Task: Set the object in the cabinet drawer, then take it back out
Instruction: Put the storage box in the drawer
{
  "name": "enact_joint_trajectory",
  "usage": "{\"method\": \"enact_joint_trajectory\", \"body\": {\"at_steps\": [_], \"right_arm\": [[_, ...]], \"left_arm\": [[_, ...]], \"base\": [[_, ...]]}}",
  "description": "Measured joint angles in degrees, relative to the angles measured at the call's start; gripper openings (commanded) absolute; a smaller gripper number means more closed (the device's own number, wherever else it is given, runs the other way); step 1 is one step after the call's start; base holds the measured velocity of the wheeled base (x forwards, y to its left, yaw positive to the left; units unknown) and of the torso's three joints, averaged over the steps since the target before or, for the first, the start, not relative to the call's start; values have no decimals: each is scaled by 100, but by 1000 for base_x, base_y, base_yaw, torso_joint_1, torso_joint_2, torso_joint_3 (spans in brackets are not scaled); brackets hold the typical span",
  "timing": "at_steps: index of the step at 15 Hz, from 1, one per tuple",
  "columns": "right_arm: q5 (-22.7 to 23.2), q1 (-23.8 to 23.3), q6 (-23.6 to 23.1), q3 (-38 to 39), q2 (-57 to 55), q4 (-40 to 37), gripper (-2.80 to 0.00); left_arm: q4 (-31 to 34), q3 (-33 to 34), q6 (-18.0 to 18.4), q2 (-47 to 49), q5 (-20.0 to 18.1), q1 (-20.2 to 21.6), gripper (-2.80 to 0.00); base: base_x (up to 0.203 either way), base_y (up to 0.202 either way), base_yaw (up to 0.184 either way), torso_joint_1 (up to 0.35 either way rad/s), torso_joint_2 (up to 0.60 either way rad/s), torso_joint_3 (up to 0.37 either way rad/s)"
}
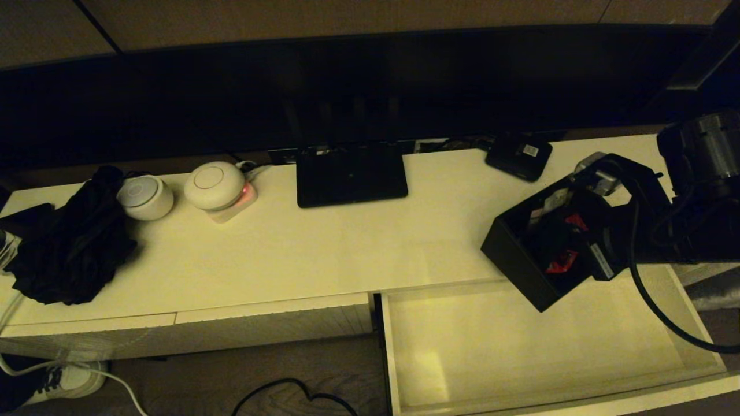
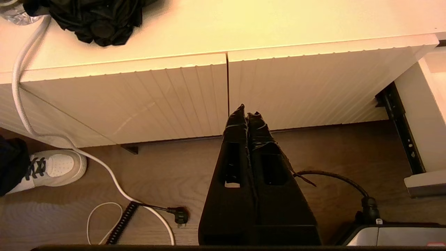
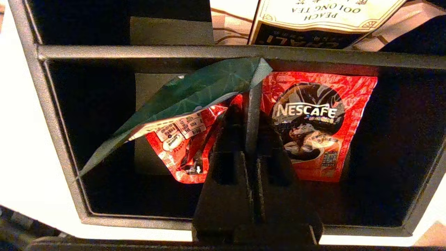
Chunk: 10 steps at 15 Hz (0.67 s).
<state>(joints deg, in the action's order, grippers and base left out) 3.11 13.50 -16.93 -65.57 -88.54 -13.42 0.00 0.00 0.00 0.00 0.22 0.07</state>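
Observation:
The object, a black open-top box (image 1: pixel 514 254) with inner dividers, hangs tilted over the back right edge of the open cabinet drawer (image 1: pixel 520 352). My right gripper (image 1: pixel 569 237) reaches into it from the right. In the right wrist view the right gripper (image 3: pixel 251 115) is shut on the box's thin middle divider (image 3: pixel 253 92). Red Nescafe packets (image 3: pixel 313 122) and a green packet (image 3: pixel 195 90) sit in the compartments beside the fingers. The drawer's pale interior holds nothing. My left gripper (image 2: pixel 246 111) is shut and idle, low in front of the closed left fronts.
On the cabinet top (image 1: pixel 324 254) stand a black router (image 1: pixel 351 173), a small flat black device (image 1: pixel 518 155), two white round devices (image 1: pixel 215 185) and a black cloth heap (image 1: pixel 75 242). Cables (image 2: pixel 104 167) and a white shoe (image 2: pixel 55 169) lie on the floor.

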Motion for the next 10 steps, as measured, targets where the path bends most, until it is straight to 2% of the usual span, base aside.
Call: {"method": "enact_joint_trajectory", "body": {"at_steps": [4, 7, 10], "right_arm": [[-90, -14, 429, 519, 370, -14, -280], [-156, -25, 571, 890, 646, -11, -280], [-315, -63, 976, 1299, 917, -8, -280]], "left_arm": [[0, 0, 0, 0, -1, 0, -280], [1, 0, 0, 0, -1, 0, -280], [0, 0, 0, 0, -4, 0, -280]], "base": [[0, 0, 0, 0, 0, 0], [0, 0, 0, 0, 0, 0], [0, 0, 0, 0, 0, 0]]}}
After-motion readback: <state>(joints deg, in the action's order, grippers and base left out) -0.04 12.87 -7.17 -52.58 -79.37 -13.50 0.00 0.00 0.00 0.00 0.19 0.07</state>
